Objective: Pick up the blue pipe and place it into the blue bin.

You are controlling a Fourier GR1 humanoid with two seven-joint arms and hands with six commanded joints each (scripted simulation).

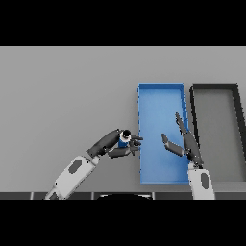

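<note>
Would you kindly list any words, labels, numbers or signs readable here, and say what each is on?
None: no text, label, number or sign can be read on the blue pipe, the blue bin, the dark bin, the grey table, the left hand or the right hand.

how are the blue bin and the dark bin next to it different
The blue bin is bright blue; the dark bin is black-rimmed with a grey floor. The right hand is over the blue bin; nothing is over the dark one. The blue bin lies left of the dark bin. Both are long, open rectangles.
</note>
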